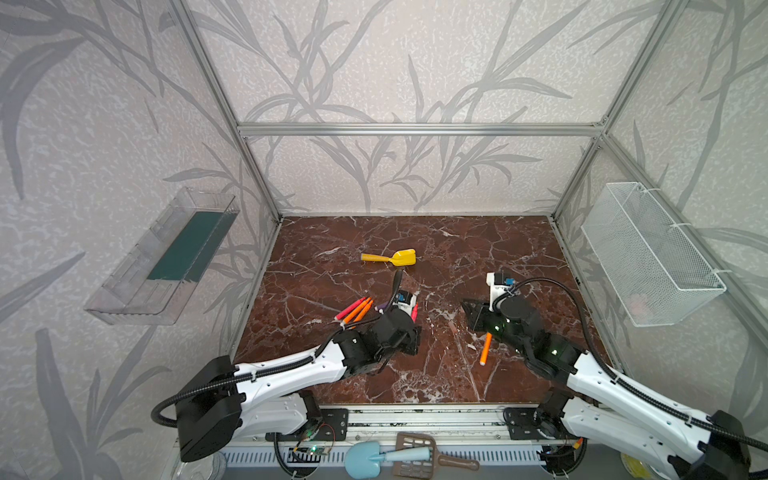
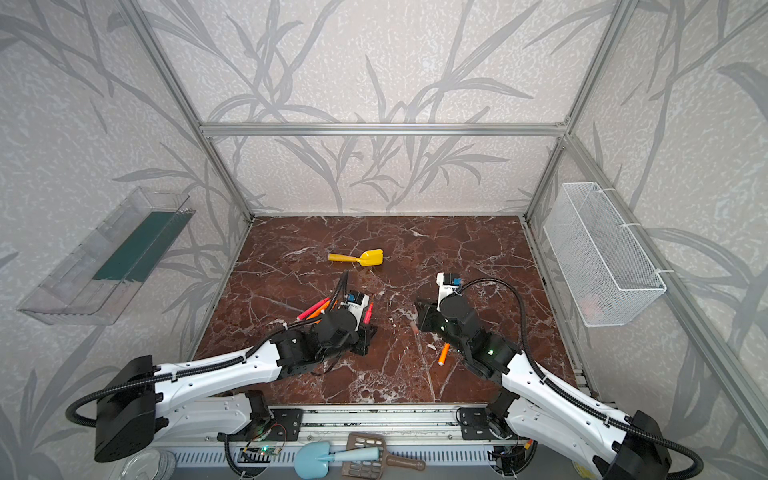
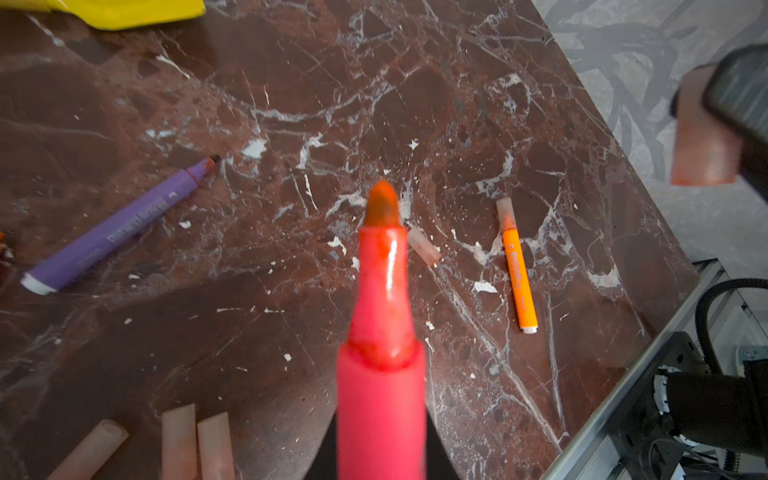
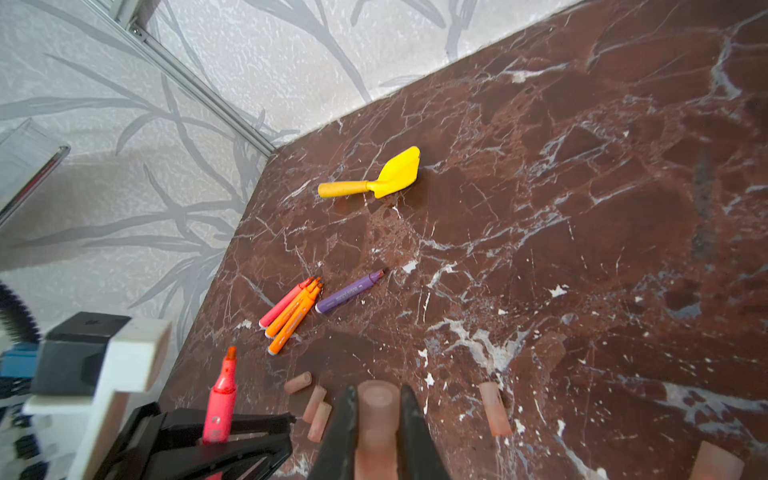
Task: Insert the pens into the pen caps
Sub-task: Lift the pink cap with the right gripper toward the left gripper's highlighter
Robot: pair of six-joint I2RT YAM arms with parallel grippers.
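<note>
Pink-red marker pen [image 4: 220,399], tip bare, is clamped in the left gripper [image 4: 216,436], left of centre. Translucent pinkish-tan cap [image 4: 377,422] is pinched by the right gripper [image 4: 377,395], apart from the pen. Capped orange pen [image 1: 485,349] is laid near the right arm. One pink and two orange pens [image 4: 291,316], a purple pen [image 4: 349,293] and loose caps [image 4: 316,405] are laid on the left. Yellow plastic toy shovel [image 1: 390,257] is laid farther back.

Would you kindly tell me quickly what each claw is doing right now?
Left claw: closed on a pink-red pen.
Right claw: closed on a pen cap.
</note>
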